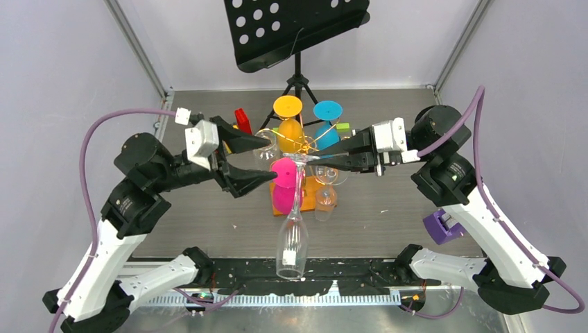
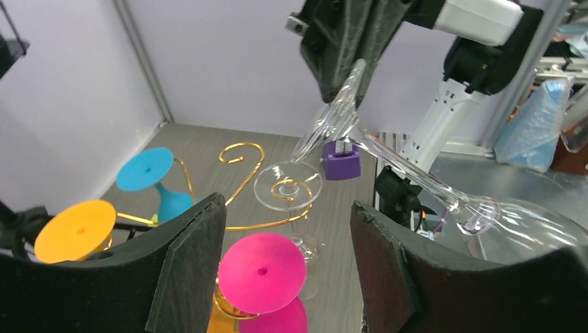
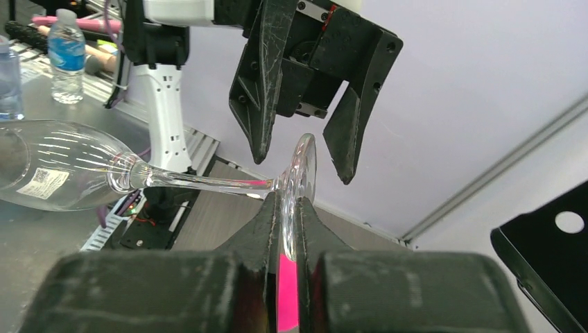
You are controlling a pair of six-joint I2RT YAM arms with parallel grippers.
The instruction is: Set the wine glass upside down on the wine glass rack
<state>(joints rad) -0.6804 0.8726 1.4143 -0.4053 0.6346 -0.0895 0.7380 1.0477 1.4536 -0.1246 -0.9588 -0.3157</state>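
Clear wine glass [image 1: 291, 239] juts from the right tool [image 1: 312, 157], clenched on its foot; left tool [image 1: 272, 159] released just beside.

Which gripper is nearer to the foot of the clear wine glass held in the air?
Right. The right gripper is shut on the edge of the foot of the wine glass; the left gripper is open, facing that foot without touching it.
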